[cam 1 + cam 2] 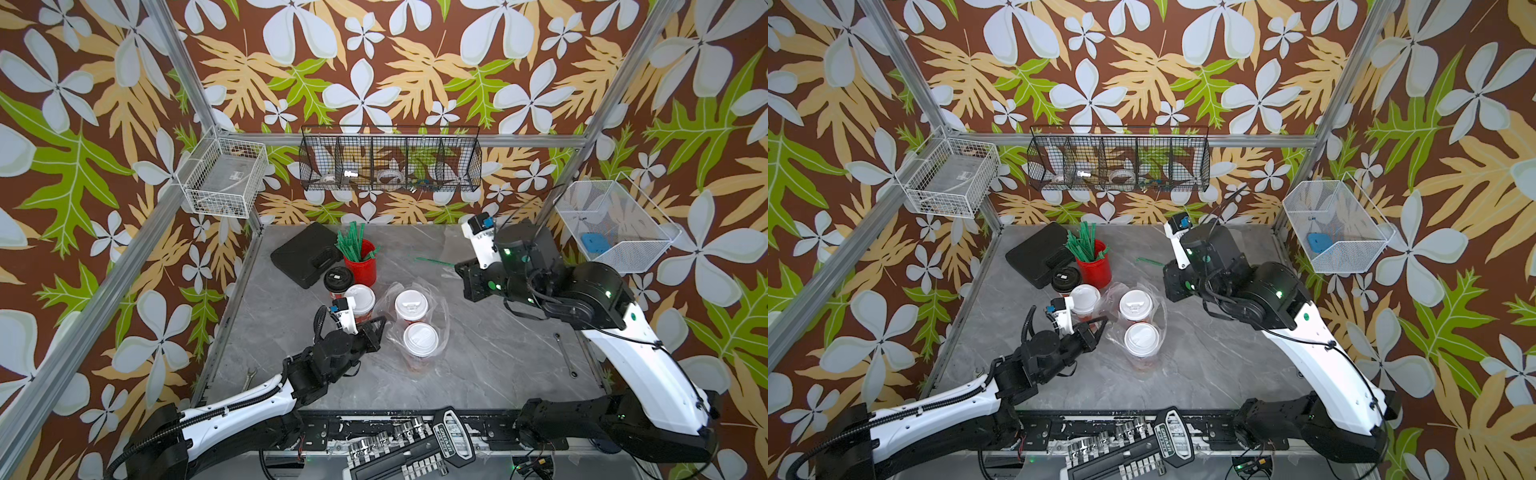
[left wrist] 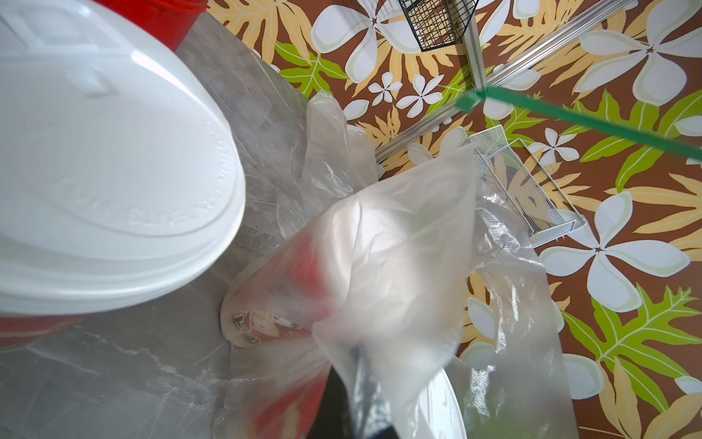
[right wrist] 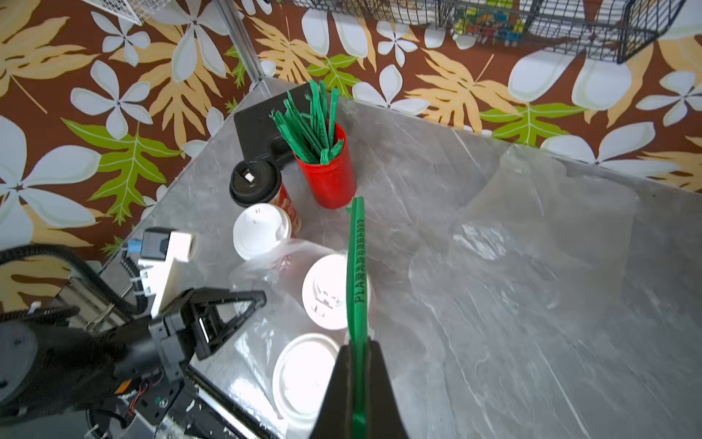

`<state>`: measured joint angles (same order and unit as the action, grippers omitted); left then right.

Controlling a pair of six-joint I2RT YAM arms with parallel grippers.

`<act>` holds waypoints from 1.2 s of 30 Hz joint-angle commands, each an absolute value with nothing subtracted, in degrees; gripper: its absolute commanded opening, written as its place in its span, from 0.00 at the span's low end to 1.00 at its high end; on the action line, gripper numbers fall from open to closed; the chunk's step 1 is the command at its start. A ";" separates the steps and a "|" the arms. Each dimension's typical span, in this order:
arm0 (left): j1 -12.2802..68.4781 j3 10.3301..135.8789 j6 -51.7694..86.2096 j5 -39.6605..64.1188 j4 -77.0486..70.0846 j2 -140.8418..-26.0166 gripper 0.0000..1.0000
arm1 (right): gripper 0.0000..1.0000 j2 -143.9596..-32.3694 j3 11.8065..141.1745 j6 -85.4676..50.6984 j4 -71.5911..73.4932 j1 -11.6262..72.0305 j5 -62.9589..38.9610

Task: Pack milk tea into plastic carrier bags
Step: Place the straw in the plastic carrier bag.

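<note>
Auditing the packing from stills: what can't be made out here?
Left gripper fingertips: left wrist view, carrier bag film covers them.
Fill of the cups: every view, lids hide it.
Black wire basket contents: top views, too small behind mesh.
Bagged cup print: left wrist view, blurred.

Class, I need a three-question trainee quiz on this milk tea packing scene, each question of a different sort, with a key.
1. True or false: the right gripper is shut on a green straw.
2. How many cups stand inside the plastic carrier bag?
3. The left gripper is shut on: A the plastic carrier bag; B the black-lidded cup; C the red straw cup.

Key: 1 true. 2 two, the white-lidded cups. 3 A.
</note>
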<state>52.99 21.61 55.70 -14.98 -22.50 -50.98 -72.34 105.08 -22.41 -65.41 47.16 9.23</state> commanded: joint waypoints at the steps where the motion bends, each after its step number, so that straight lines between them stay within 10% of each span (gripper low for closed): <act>1: 52.91 22.78 54.76 -15.63 -23.28 -51.83 0.00 | 0.00 -69.25 102.16 -25.02 -68.53 47.25 8.58; 36: 52.86 23.90 53.75 -16.25 -23.72 -51.77 0.00 | 0.00 -78.46 105.58 -19.26 -70.73 48.65 -1.70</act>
<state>52.99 23.86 54.11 -16.03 -22.57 -52.03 -77.43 104.68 -20.49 -68.58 48.62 -3.73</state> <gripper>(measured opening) 0.049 0.056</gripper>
